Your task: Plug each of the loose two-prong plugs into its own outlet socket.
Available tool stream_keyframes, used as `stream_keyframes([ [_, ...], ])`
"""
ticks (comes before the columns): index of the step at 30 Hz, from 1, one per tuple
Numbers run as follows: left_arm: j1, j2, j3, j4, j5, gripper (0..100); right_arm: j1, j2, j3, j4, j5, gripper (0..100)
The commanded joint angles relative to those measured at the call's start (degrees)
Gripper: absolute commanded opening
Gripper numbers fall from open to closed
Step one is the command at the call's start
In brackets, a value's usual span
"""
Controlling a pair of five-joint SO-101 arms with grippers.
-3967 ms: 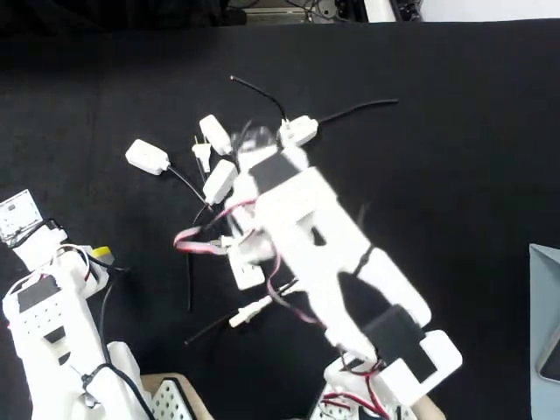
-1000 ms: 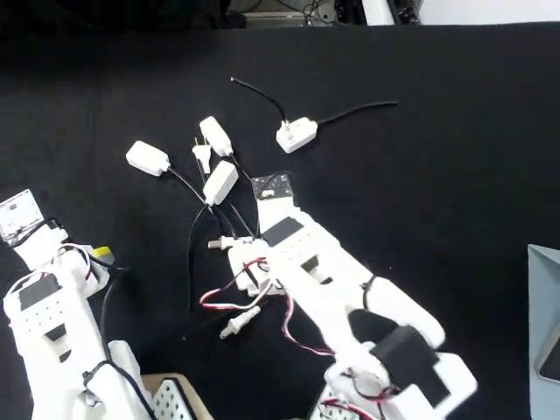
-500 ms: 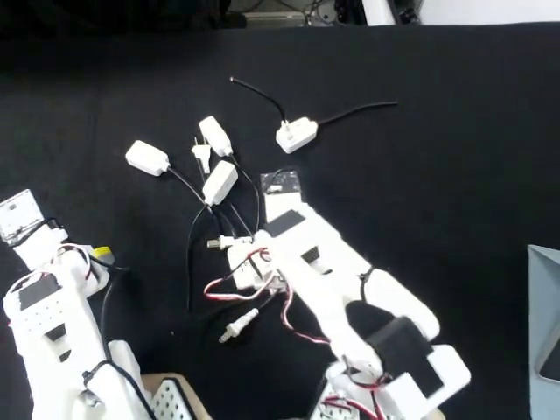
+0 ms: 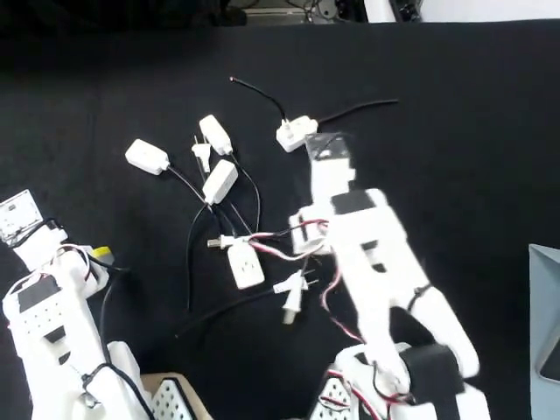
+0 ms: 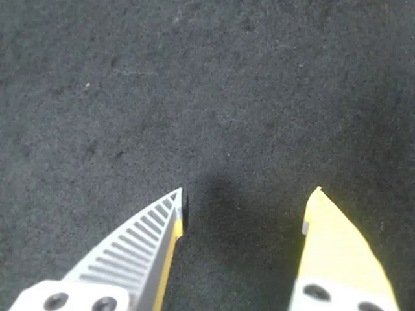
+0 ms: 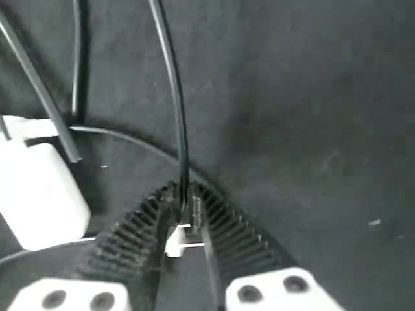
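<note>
One white plug (image 6: 179, 238) is gripped; white sockets (image 4: 146, 157) lie scattered.

No readable text, label, brand, number or sign on any surface in these views

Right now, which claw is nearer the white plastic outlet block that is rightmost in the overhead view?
Right. The right claw, shut on a black cord, hovers well short of the white plastic outlet block; the left claw is over bare black table, far off.
</note>
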Motion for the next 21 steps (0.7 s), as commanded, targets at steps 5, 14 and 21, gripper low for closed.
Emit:
stream_keyframes([
  [5,0.57,-1.05,-0.22,-0.79,0.26,30,6.33,1.27,-13.14,-0.7,12.66,1.2],
  [14,0.4,-1.05,-0.22,-0.79,0.26,30,6.15,15.78,-25.19,4.92,5.98,16.0],
  [21,0.48,-1.05,-0.22,-0.79,0.26,30,3.78,12.62,-24.57,15.03,5.54,12.6],
])
